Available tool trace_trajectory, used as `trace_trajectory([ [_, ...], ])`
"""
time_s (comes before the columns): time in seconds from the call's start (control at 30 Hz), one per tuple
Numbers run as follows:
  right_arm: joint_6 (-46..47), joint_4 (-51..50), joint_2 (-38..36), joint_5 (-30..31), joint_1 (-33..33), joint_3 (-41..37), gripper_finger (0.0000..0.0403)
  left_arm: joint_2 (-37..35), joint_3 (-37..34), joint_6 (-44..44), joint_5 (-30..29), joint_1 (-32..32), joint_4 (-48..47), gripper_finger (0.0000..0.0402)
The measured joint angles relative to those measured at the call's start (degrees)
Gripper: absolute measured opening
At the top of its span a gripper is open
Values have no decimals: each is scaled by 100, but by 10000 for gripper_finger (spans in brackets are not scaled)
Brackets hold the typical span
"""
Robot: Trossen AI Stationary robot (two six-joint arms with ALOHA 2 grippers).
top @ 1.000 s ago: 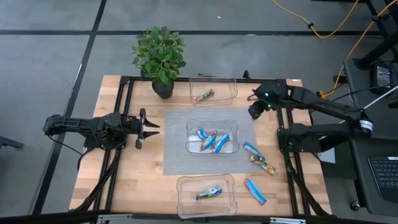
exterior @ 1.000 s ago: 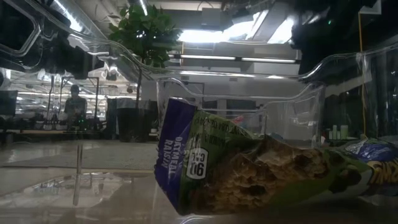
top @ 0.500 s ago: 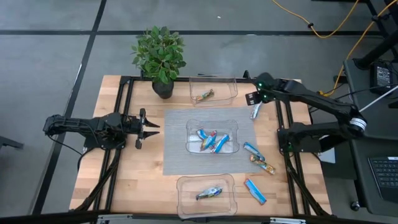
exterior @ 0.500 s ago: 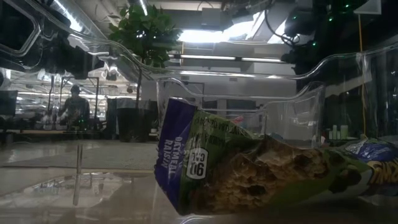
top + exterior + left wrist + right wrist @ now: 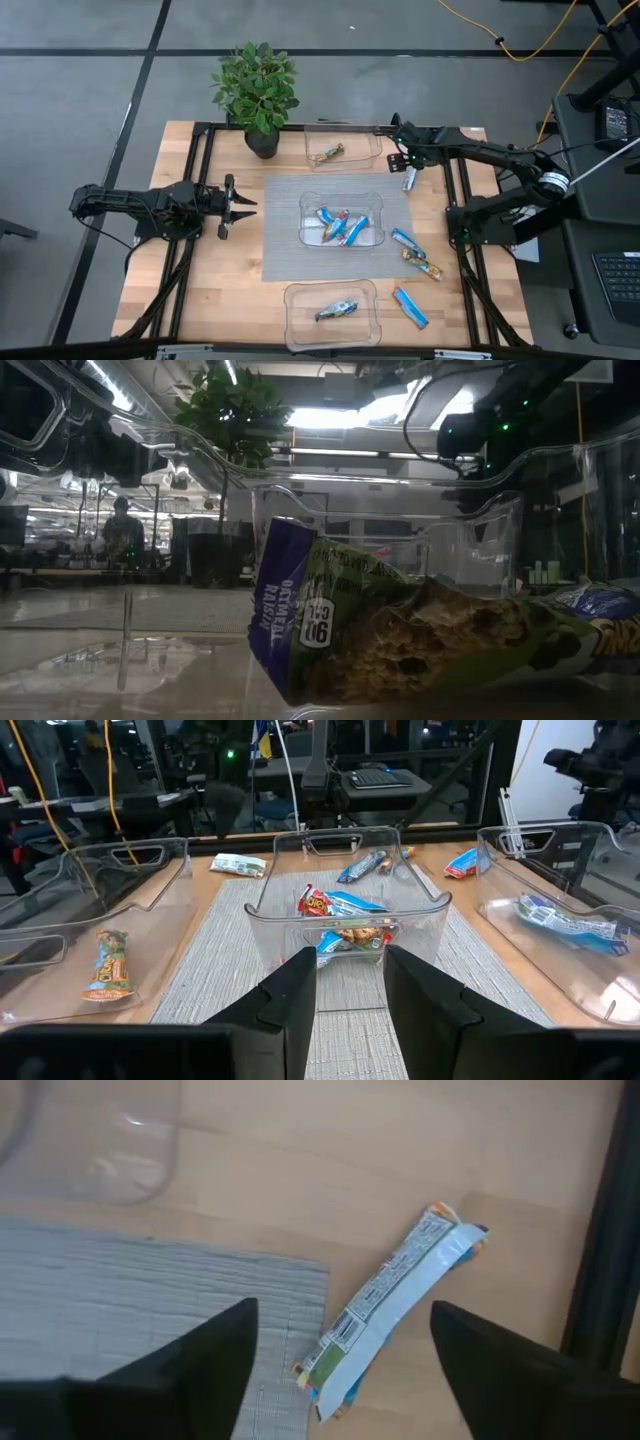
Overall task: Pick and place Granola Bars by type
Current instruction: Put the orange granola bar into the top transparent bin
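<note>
Granola bars lie in three clear bins: several blue ones in the middle bin (image 5: 342, 225), one brown-orange bar (image 5: 327, 153) in the far bin, and one bar (image 5: 337, 310) in the near bin, seen close up in the low view (image 5: 400, 640). A light blue bar (image 5: 408, 178) lies flat on the wood beside the mat's far right corner. My right gripper (image 5: 403, 158) hangs open above it, pointing steeply down, its fingers either side of the bar (image 5: 390, 1300) without touching. My left gripper (image 5: 238, 205) waits at the table's left, level, open (image 5: 350, 990) with nothing between its fingers.
Three more loose bars (image 5: 405, 240), (image 5: 422, 264), (image 5: 410, 307) lie on the wood at the right. A potted plant (image 5: 258, 95) stands at the far edge. The grey mat (image 5: 285, 245) lies under the middle bin. Black frame rails (image 5: 452, 200) run along both sides.
My right gripper has gone toward the table's far edge and a little left, sinking and turning. The light blue bar beside the mat's corner, hidden under the hand a second ago, now shows lying on the wood. My left arm has kept still.
</note>
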Motion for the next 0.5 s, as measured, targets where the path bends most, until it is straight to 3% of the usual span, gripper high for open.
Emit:
trace_trajectory([
  [0.17,309,21,223,148,-2,-149,327,0,0,0,0,0,0,113],
  [0.5,778,479,318,71,-22,-810,319,1,0,0,0,1,0,113],
])
